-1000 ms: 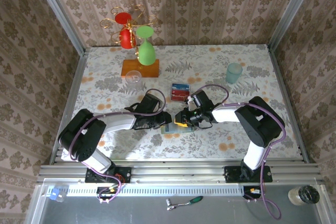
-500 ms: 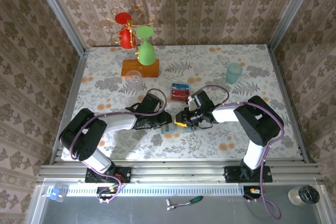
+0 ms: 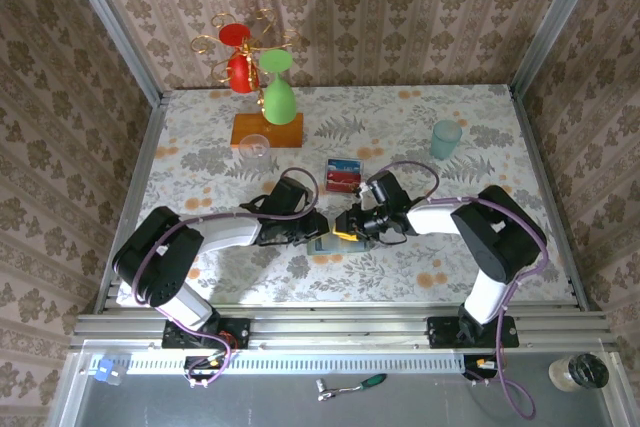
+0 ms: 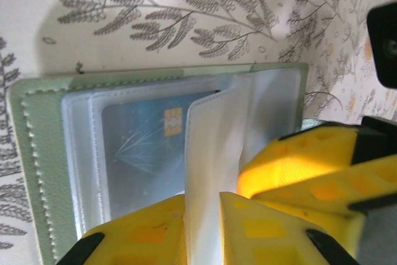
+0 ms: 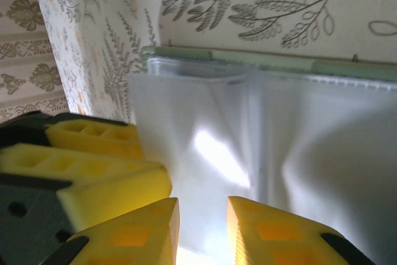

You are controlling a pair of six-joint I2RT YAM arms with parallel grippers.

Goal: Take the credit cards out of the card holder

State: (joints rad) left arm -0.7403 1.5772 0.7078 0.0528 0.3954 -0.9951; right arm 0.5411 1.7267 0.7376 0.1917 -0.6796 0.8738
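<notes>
The right gripper is part open and the left gripper [image 4: 203, 215] is pinching a clear sleeve [image 4: 208, 141] of the open card holder [image 4: 37, 153], with a blue card [image 4: 142, 147] lying inside it.

A pale sage-green bifold card holder [image 3: 326, 245] lies open on the floral-patterned table [image 3: 480, 107].
A small clear plastic tray [image 3: 344, 175] sits near its twelve o'clock, a translucent plastic cup [image 3: 445, 137] farther off at two.

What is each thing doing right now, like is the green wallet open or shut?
Pale green bifold card holder: open, flat on the table.
Blue plastic credit card: tucked inside a clear pocket.
Left gripper: shut on a clear plastic leaf, standing it up.
Right gripper: part open at a clear plastic leaf.
Small clear tray: holds red cards.
Teal cup: upright.
</notes>
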